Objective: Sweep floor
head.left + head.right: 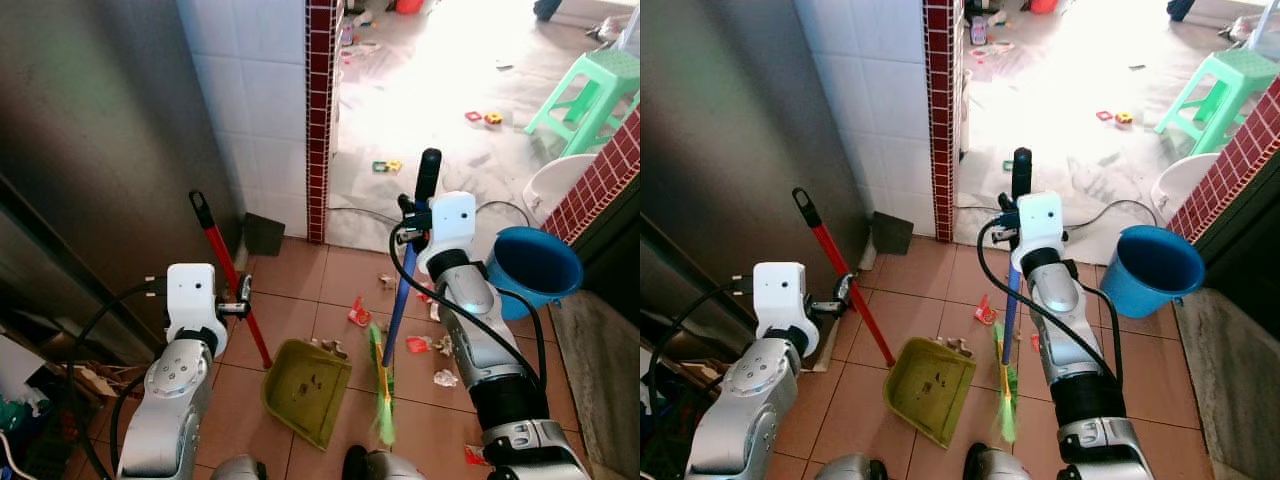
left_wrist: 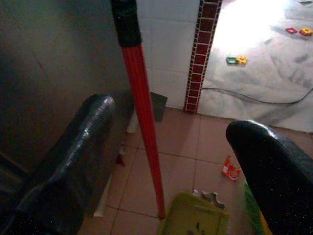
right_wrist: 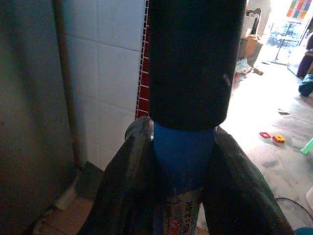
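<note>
1. The right gripper [image 3: 182, 161] is clamped on the blue broom handle [image 1: 403, 290], high up, so the green bristles [image 1: 383, 400] reach the tiles.
2. The left gripper's [image 1: 243, 300] fingers [image 2: 73, 161] are spread apart around the red dustpan handle [image 2: 144, 122].
3. The dustpan [image 1: 305, 388] is set beside the bristles; litter [image 1: 445, 377] is scattered nearby, unswept.

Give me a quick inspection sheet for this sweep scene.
Surface: terracotta tile floor.
Job's things: green dustpan with red handle; broom, blue handle, green bristles.
Clutter: wrappers and scraps around the broom; toy pieces beyond.
Grippers: left gripper beside the red handle, fingers open; right gripper clamped on the broom.
Cables: cord on the far floor.
Surroundings: blue bucket, green stool, tiled wall.
</note>
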Robot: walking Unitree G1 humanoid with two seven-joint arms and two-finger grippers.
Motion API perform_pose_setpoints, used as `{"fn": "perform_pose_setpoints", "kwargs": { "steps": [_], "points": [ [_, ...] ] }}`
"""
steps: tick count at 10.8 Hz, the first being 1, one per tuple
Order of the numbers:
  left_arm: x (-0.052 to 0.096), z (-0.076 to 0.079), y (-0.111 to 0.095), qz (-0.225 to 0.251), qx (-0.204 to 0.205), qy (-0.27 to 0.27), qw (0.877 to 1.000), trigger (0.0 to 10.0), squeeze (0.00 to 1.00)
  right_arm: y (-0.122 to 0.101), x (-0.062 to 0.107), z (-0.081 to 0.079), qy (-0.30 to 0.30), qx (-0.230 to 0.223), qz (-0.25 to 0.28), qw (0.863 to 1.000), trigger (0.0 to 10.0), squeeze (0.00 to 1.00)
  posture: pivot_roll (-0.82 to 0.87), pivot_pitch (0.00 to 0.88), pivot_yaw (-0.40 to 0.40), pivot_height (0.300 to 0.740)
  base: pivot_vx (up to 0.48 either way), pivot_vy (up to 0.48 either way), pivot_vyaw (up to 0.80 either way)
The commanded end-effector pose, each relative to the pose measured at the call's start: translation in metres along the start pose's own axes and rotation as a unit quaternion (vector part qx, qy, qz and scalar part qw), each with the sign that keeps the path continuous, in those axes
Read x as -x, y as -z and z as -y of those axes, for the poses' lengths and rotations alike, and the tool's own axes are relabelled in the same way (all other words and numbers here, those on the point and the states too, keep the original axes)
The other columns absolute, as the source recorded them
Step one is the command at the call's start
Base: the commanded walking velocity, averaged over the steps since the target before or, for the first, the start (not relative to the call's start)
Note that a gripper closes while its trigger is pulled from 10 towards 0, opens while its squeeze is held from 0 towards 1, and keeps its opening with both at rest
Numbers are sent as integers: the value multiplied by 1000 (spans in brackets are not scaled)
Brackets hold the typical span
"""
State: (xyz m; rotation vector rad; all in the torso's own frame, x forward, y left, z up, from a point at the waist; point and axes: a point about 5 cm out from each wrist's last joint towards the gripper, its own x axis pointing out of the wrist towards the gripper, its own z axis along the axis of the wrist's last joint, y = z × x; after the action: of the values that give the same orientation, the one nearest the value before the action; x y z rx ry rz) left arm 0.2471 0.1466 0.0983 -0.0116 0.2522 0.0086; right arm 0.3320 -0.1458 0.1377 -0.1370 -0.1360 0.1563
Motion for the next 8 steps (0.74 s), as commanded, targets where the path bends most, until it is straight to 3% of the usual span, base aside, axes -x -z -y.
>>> {"fn": "perform_pose_setpoints", "kwargs": {
  "steps": [1,5,8],
  "points": [
    [-1,-7,3,-5,-7,-14,1000,10000,0,-7,4,5,5,8,14,1000,10000,0,-26,92,12,740,0,0,0],
    [-17,-36,5,6,-45,-48,998,10000,0,2,43,27,27,29,-24,999,10000,0,-90,200,21,740,0,0,0],
    [-31,-40,7,24,-75,-37,996,10000,0,1,58,34,33,39,-42,998,10000,0,-121,265,15,740,0,0,0]
  ]
}}
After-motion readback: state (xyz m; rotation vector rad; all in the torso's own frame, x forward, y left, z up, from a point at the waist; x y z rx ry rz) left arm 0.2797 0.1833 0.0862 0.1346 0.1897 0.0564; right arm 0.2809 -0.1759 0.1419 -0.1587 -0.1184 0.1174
